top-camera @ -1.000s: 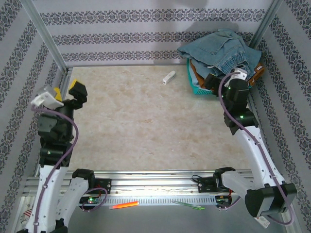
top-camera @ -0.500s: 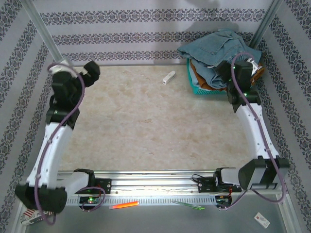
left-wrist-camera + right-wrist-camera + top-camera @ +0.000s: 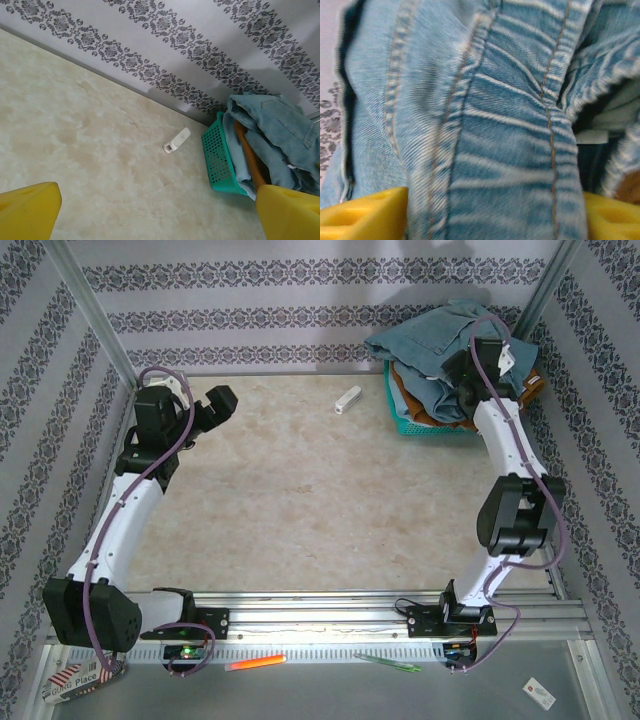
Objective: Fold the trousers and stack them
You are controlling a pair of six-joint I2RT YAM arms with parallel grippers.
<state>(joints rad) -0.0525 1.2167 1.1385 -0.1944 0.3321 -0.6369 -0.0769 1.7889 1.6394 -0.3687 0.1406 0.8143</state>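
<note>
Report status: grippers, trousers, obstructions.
Left gripper open above table. Right gripper open, astride trousers heaped on teal basket. Small white object on table, apart from both.

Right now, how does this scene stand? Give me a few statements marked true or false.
The jeans lie heaped on the green basket. True.
The left pincer grips the jeans. False: it is open, over the table.
Denim sits between the fingers of the open right pincer. True.
The small white object is in the basket. False: it lies on the table, beside it.
</note>
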